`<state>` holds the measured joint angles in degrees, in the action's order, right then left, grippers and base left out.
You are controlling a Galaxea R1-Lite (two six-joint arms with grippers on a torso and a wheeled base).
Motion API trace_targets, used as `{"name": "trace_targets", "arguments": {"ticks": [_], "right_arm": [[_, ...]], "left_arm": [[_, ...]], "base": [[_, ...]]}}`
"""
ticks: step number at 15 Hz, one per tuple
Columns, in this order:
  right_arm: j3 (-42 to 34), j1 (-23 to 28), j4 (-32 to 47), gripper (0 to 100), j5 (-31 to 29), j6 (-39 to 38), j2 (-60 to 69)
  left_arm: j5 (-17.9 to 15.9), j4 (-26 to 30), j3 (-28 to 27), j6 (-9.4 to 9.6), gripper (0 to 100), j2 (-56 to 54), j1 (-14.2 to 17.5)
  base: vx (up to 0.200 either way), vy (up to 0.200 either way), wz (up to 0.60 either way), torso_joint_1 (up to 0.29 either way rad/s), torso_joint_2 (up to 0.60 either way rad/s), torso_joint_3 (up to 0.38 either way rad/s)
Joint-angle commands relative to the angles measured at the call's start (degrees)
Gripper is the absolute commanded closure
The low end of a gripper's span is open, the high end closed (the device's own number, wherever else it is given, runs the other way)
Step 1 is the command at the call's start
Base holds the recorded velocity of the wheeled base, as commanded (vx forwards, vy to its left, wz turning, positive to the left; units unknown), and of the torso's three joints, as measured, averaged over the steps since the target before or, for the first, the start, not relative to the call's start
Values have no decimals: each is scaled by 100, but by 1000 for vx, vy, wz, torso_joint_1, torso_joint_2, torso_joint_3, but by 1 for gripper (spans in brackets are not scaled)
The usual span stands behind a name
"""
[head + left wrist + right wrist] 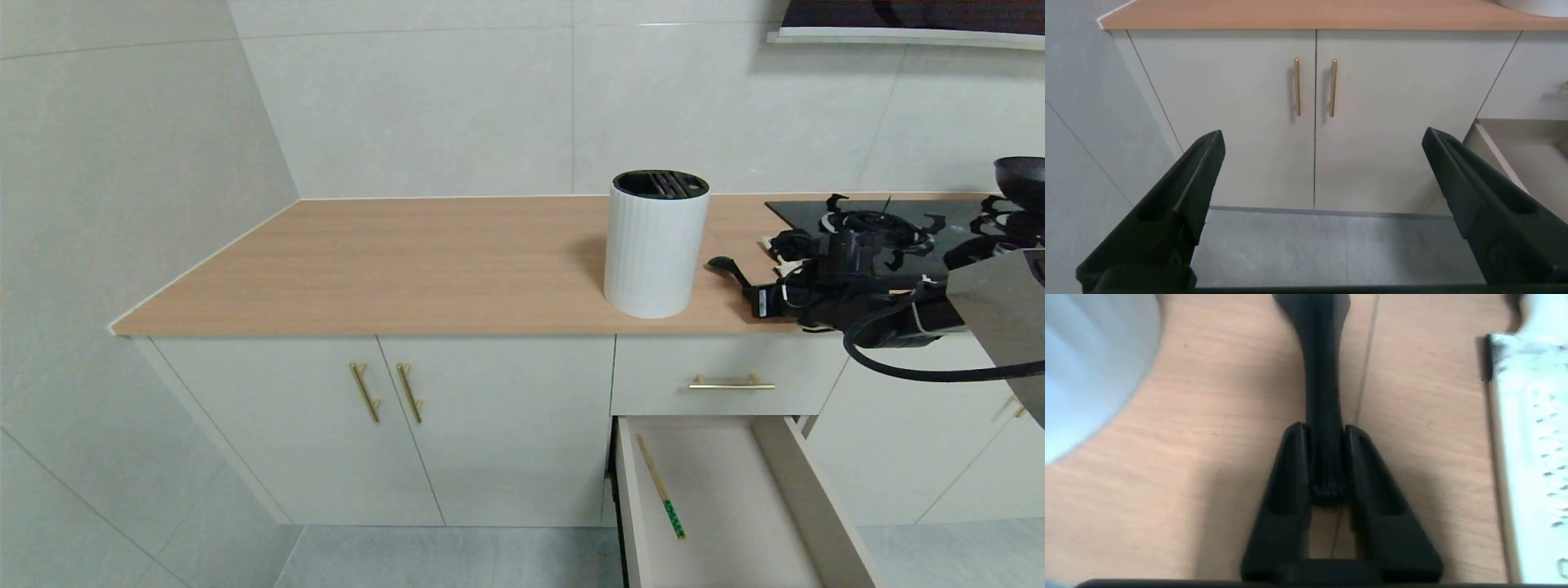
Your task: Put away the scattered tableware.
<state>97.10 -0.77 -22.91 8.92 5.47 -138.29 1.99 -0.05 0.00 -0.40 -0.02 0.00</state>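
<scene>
A black spoon [725, 265] lies on the wooden counter [424, 261] just right of the white ribbed utensil holder [655, 245]. My right gripper [761, 299] is down at the counter, shut on the spoon's handle [1321, 384]; the right wrist view has both fingers [1290, 457] pressed against the handle's end, with the holder [1086, 359] close beside. One chopstick with a green end [661, 487] lies in the open drawer [804, 490] below. My left gripper [1323, 143] hangs open and empty in front of the cabinet doors [1315, 106].
A black gas hob [882, 220] with pan supports and a dark pot [1020, 180] takes up the counter's right end. A white perforated item [1535, 449] lies beside the spoon. The pulled-out drawer juts into the floor space under a closed drawer [731, 376].
</scene>
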Motion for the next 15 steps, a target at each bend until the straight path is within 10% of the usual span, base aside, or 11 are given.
{"name": "trace_targets", "arguments": {"ticks": [1,7,15], "right_arm": [[-7,-2,5,100,4,6,4],[-112,-20,93,100,-5,-46,285],[-1466,-161,2818,100,-22,-591,3027]], "left_arm": [[3,-4,0,-4,0,2,0],[3,-4,0,-4,0,2,0],[3,-4,0,-4,0,2,0]], "base": [[0,0,0,0,0,0],[0,0,0,0,0,0],[0,0,0,0,0,0]]}}
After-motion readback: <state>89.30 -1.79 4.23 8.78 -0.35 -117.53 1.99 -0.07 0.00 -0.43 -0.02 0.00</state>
